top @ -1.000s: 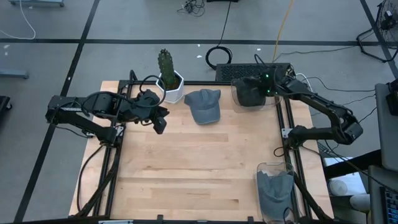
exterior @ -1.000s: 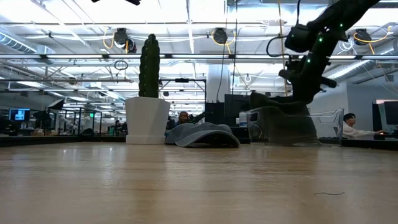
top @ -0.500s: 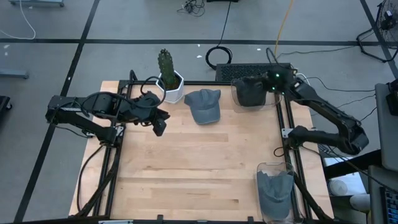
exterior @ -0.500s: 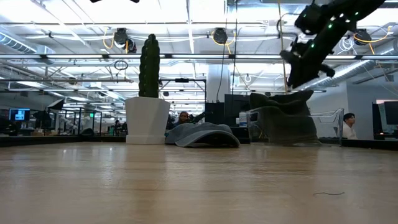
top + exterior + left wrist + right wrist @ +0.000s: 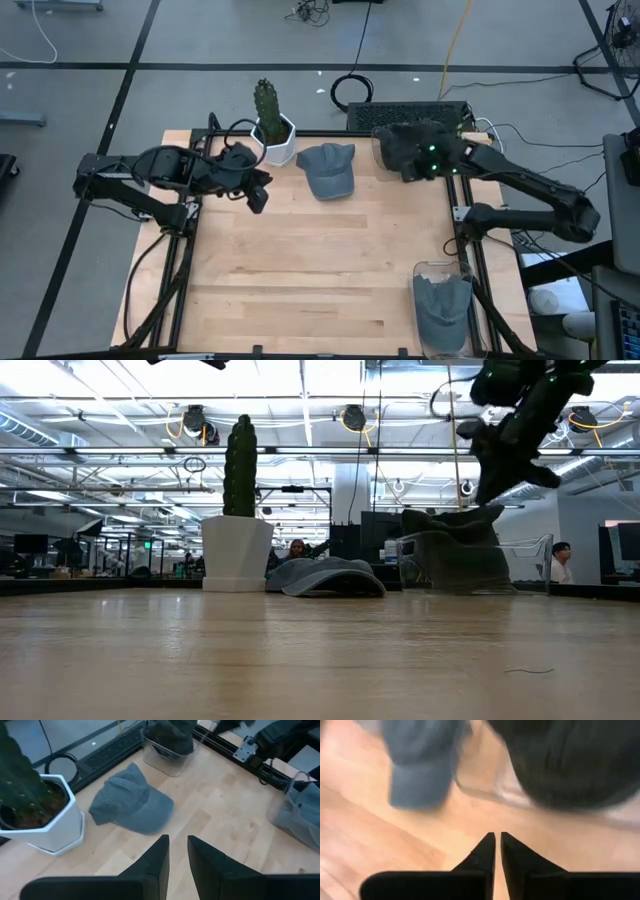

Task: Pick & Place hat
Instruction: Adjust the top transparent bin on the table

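Right gripper nearly closed and empty, hovering above clear bin, grey cap just beside. Left gripper waiting, slightly apart.

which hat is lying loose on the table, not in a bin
The grey cap beside the cactus pot. The dark hats and the other grey one sit in clear bins.

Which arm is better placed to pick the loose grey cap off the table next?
Probably the right: the right gripper hangs beside the grey cap, wrist camera facing it; its fingers look shut. The left gripper waits near the cactus pot.
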Controlling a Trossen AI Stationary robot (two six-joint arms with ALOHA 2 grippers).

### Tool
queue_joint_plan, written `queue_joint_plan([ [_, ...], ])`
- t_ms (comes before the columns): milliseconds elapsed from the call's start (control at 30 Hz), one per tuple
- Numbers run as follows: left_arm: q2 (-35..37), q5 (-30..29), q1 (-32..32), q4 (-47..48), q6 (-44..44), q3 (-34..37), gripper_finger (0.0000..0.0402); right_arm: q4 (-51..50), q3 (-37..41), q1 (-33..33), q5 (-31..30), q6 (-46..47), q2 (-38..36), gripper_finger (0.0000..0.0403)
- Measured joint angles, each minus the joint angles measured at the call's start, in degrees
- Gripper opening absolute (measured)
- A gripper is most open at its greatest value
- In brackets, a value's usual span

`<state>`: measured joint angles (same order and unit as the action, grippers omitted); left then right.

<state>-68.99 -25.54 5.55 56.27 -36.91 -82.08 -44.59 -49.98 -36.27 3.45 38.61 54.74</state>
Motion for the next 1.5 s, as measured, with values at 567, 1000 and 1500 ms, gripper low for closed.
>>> queue_joint_plan([
  [567,0.0,3.9,-3.6,-0.1,-0.3,0.0,0.0076,10.0,4.0,2.8,0.2,12.7,21.9,0.0000],
  [1000,0.0,4.7,-1.6,-0.5,-1.4,0.0,0.0076,19.4,4.0,-2.5,-3.5,13.0,25.9,0.0000],
  [1500,0.0,4.5,-1.0,-0.4,-2.1,0.0,0.0076,16.7,4.1,-7.7,-3.6,6.1,25.8,0.0000],
])
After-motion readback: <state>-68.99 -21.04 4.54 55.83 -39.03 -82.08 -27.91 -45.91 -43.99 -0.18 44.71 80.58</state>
